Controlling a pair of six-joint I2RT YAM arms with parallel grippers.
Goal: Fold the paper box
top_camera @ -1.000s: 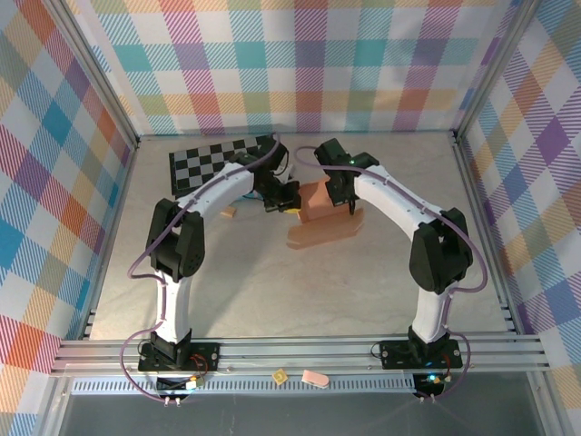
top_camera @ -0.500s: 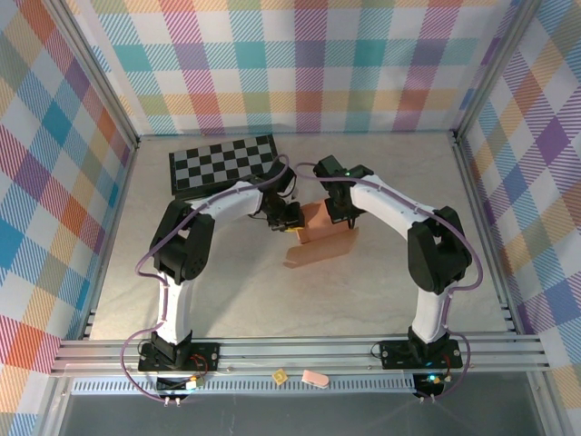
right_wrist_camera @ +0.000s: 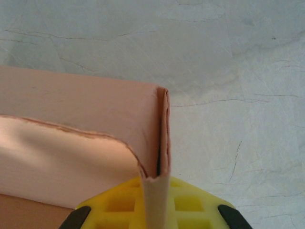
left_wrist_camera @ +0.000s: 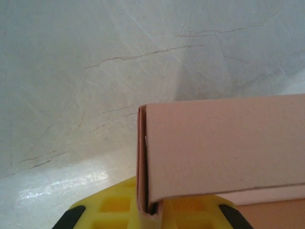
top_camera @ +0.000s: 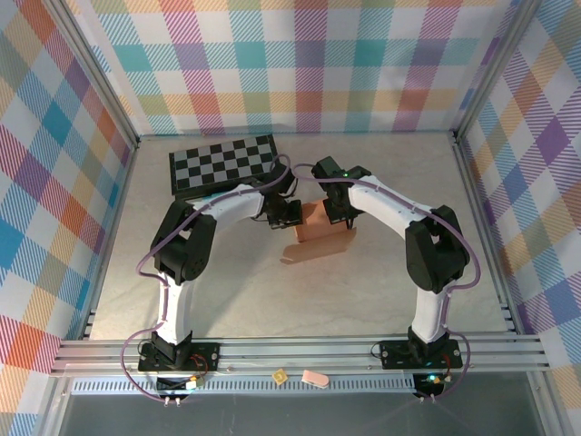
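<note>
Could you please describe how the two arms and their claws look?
The left arm and right arm are white tubes with black joints, a lilac cable looping along each. The left claw and right claw are black, with yellow waffle-gridded parts.

Both wrist views' edges cut off the paper box (left_wrist_camera: 224, 152).

Both arms are built alike. The left arm (top_camera: 172, 304) and right arm (top_camera: 434, 313) have glossy white tubular links broken up by chunky black joint housings, and a thin mauve cable (top_camera: 139, 263) trails along each. Each has a black base plate (top_camera: 179, 352), at seven and five o'clock in the top view. The left gripper (top_camera: 290, 218) and right gripper (top_camera: 346, 222) are black. In each wrist view, at six o'clock, sits a yellow waffle-grid block (left_wrist_camera: 114, 210) with black corners.
</note>
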